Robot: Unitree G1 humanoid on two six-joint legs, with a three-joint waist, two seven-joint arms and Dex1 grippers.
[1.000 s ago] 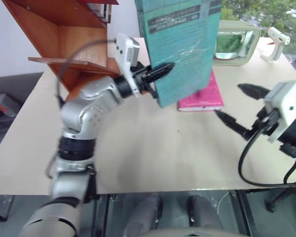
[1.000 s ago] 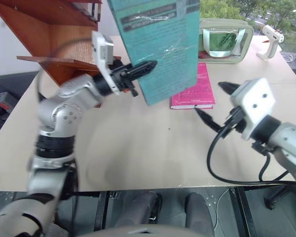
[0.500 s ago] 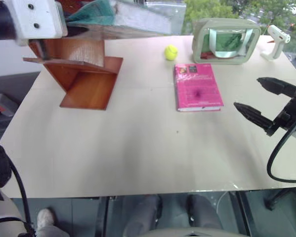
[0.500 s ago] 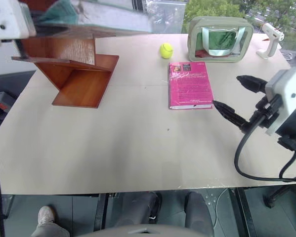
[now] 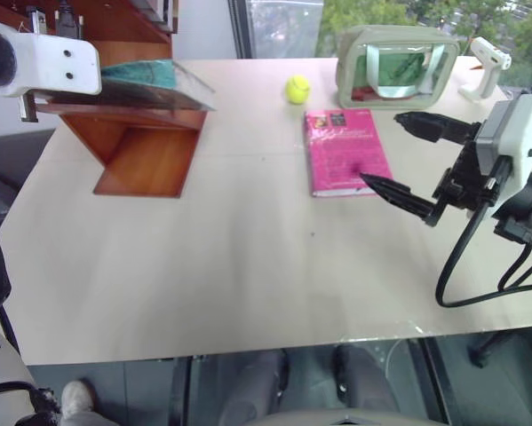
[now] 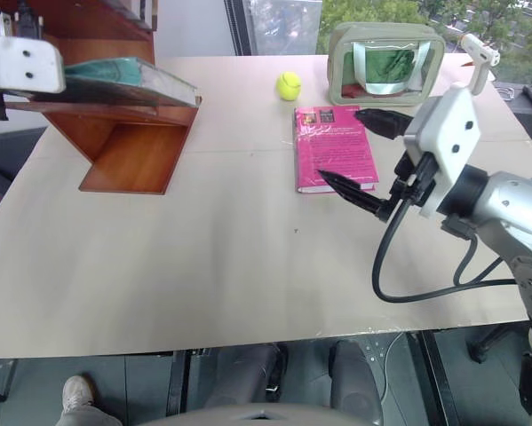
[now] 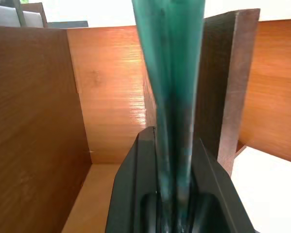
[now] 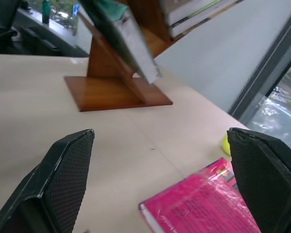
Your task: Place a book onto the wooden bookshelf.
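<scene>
Beige tabletop (image 5: pixel 248 266) by a window is carrying the wooden bookshelf (image 5: pixel 146 160) at our far left. We are holding the teal-green book (image 6: pixel 128 75) flat on a shelf board, and in the left wrist view the left gripper (image 7: pixel 174 170) is clamping its edge between both fingers (not released). So placement is nearly done; letting go and backing out are left, we judge. Our right gripper (image 5: pixel 406 158) is hanging wide open and empty above the pink book (image 5: pixel 347 151), near a tennis ball (image 5: pixel 297 89) and a clear pouch (image 5: pixel 399 67). Cover text is too small to read.
</scene>
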